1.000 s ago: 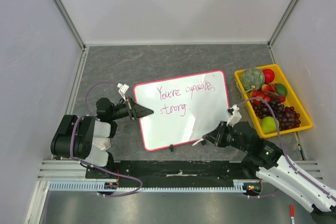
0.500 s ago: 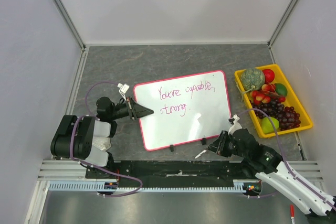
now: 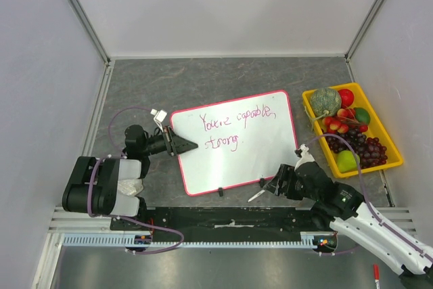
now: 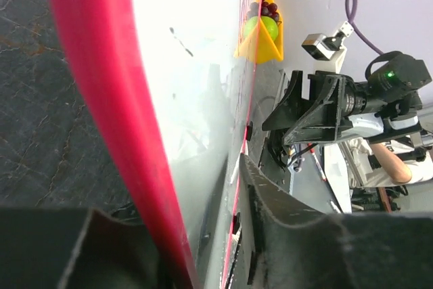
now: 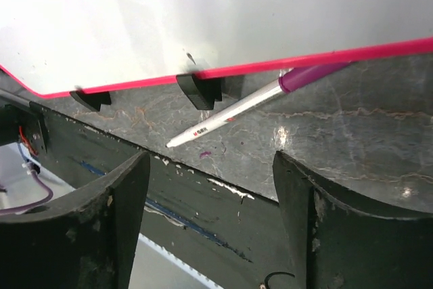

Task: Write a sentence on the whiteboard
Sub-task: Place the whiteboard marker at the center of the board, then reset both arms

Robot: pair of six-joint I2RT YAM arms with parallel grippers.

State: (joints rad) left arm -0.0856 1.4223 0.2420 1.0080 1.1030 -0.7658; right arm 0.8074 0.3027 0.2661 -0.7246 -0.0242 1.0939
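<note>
The whiteboard [image 3: 254,160] with its pink-red rim stands propped at a slant above the grey table, and the purple sentence [image 3: 237,118] runs across it in two lines. My left gripper [image 3: 189,145] is at the board's left edge. In the left wrist view the red rim [image 4: 115,99] passes between the parted jaws of this gripper [image 4: 169,191], with a gap on the inner side. My right gripper [image 3: 276,187] hovers open by the board's near edge. A white pen with a purple cap [image 5: 230,116] lies loose on the table there, ahead of the right gripper [image 5: 211,162].
A yellow tray [image 3: 391,162] of fruit stands to the right of the board. Two black clips [image 3: 221,191] sit on the board's near edge. The black base rail [image 3: 230,218] runs along the table's near edge. A red pen [image 3: 375,273] lies beyond the rail at bottom right.
My right gripper has opened and the pen now lies on the table. My left gripper's jaws have parted on the board's rim. The board has shifted slightly left.
</note>
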